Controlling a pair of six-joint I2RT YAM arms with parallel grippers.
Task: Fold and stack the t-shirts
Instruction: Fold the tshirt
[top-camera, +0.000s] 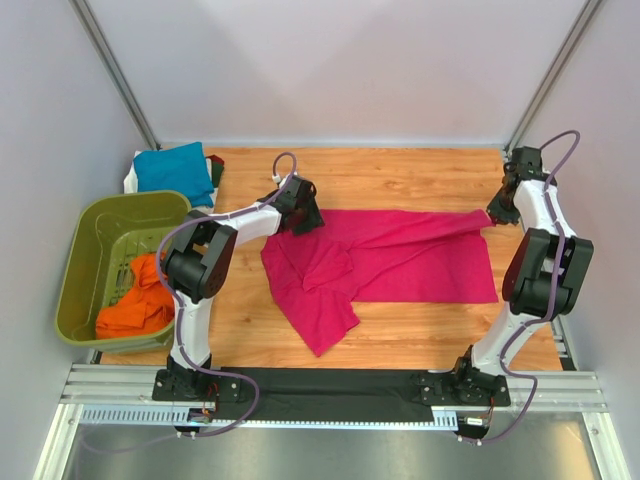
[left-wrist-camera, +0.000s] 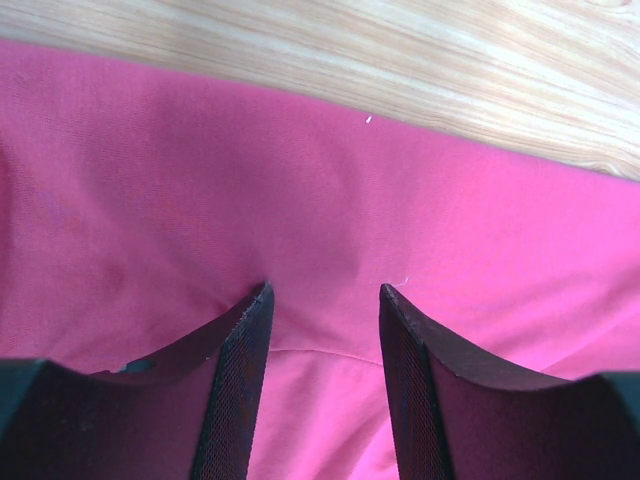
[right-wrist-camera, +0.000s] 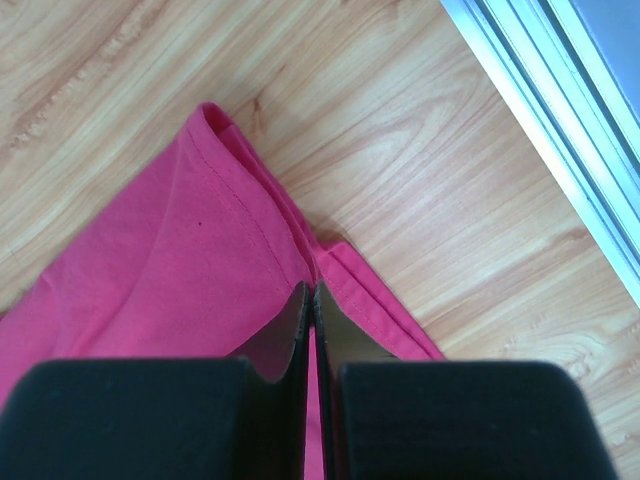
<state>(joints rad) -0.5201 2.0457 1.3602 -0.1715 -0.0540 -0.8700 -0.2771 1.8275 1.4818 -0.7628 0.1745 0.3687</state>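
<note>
A magenta t-shirt (top-camera: 400, 255) lies across the wooden table (top-camera: 420, 170), its long axis running left to right and a rumpled flap trailing toward the arms' bases. At its far-right corner the right gripper (right-wrist-camera: 310, 290) is pinched tight on the hem, with the cloth drawn up to it. At the far-left edge the left gripper (left-wrist-camera: 325, 290) stands half-spread over flat fabric, holding nothing. The next fold likely turns on that left corner, directly beneath the left arm. Orange t-shirts (top-camera: 135, 300) sit in the green basket (top-camera: 75, 250), and a teal t-shirt (top-camera: 172, 165) lies beyond it.
</note>
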